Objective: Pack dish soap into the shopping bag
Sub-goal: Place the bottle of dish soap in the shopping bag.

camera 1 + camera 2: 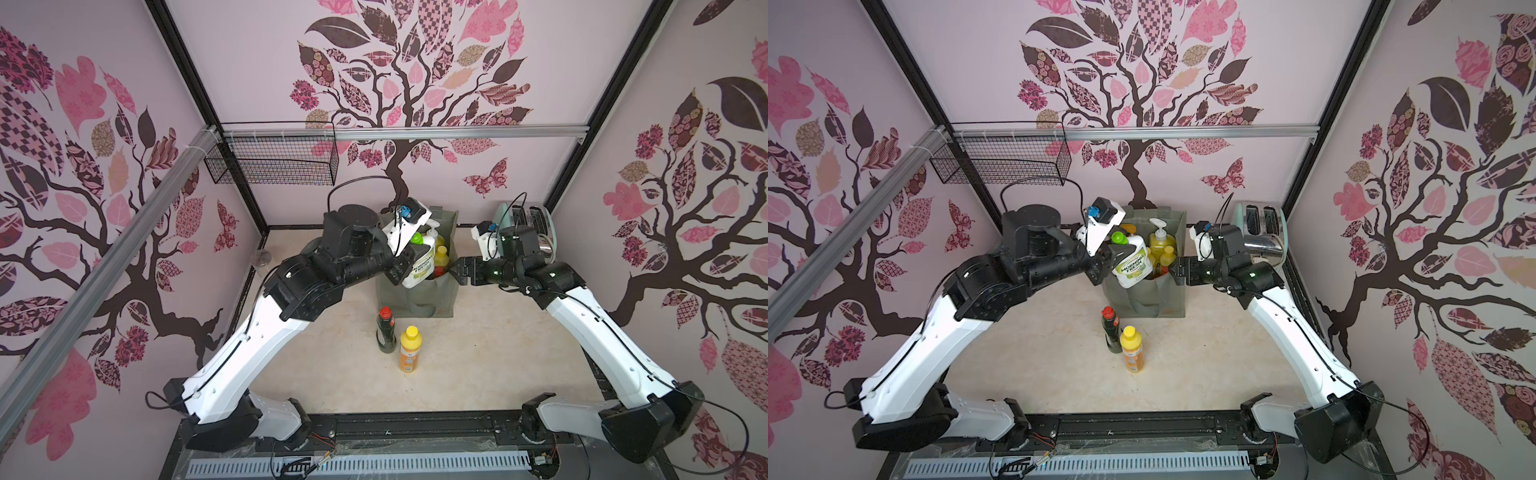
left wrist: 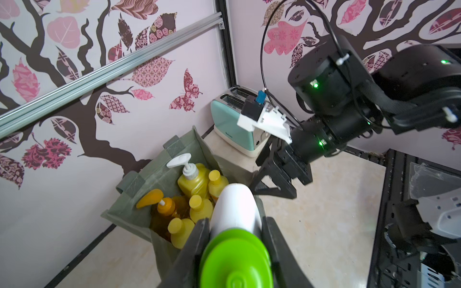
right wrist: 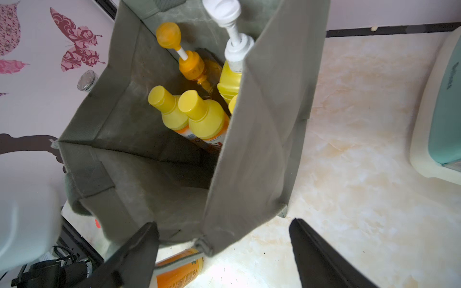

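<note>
Two stand on your worktop [image 1: 498, 353], near side of the shopping bag [image 1: 1167, 299]: dark bottle [image 1: 385, 330], yellow bottle [image 1: 410, 349]. Your left tool [image 2: 235, 219] grips the white bottle [image 1: 1131, 264] above its mouth; your right tool [image 3: 223, 223] gapes astride its right wall.

Matt grey-green cloth shopping bag [image 1: 1167, 295]; glossy plastic white bottle [image 1: 1133, 266]; toaster [image 1: 1264, 245] at two o'clock, polished metal; smooth marbled tabletop [image 1: 1204, 365].

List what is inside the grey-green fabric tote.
Inside the grey-green fabric tote: an orange pump bottle, a yellow bottle with a white pump, three small yellow-capped bottles. The tote's floor and anything beneath them are covered.
</note>
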